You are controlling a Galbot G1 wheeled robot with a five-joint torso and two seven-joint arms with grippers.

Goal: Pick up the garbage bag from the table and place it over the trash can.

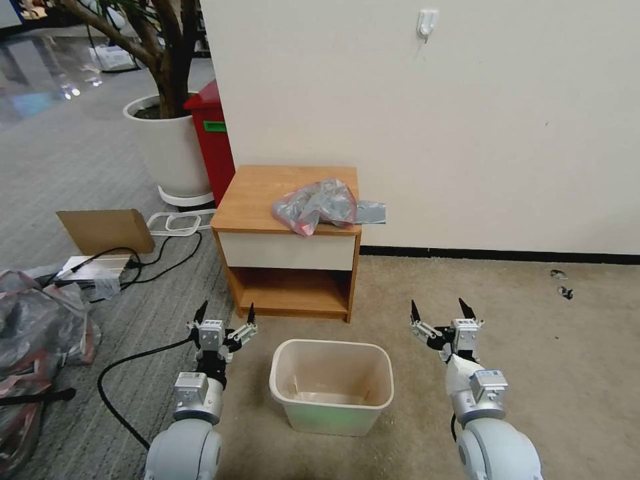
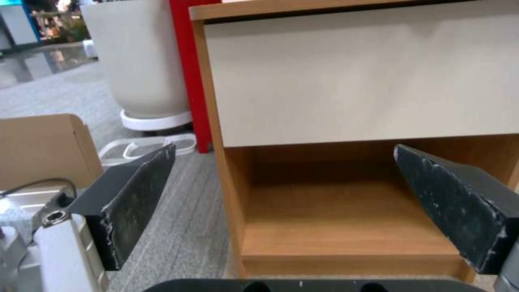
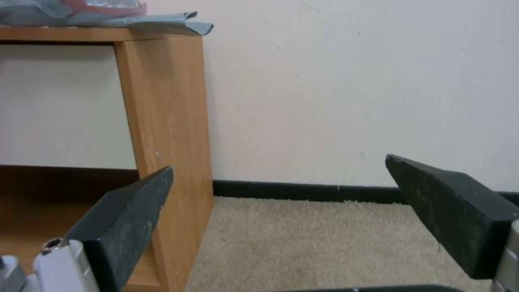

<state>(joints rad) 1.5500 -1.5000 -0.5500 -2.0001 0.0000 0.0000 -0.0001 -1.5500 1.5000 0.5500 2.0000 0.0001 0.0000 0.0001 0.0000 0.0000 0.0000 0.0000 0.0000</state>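
- Setting: beige carpet floor [image 1: 533, 347] before a cream wall [image 1: 467, 120] with a black skirting strip.
- Left gripper [image 1: 225, 313]: jaws spread wide, nothing between them; held low above the floor, pointing at the table's shelf niche, seen straight ahead between the fingers in the left wrist view.
- Right gripper [image 1: 440, 310]: jaws likewise released and empty; held low, pointing past the table's right side panel at the wall.
- Trash can [image 1: 331, 387]: cream-white, upright on the carpet, between the two grippers and a little nearer the robot than their tips; touched by neither.
- Table [image 1: 267, 193]: orange-brown nightstand with white drawer front, beyond both grippers, against the wall.
- Garbage bag [image 1: 317, 203]: crumpled grey plastic with pink-red rim, lying on the tabletop's right front part, one corner hanging over the right edge; above and beyond both sets of jaws, well apart from them.
- Beyond the left gripper: red bin [image 1: 212, 140], white planter [image 1: 167, 147], cardboard sheet [image 1: 105, 230].
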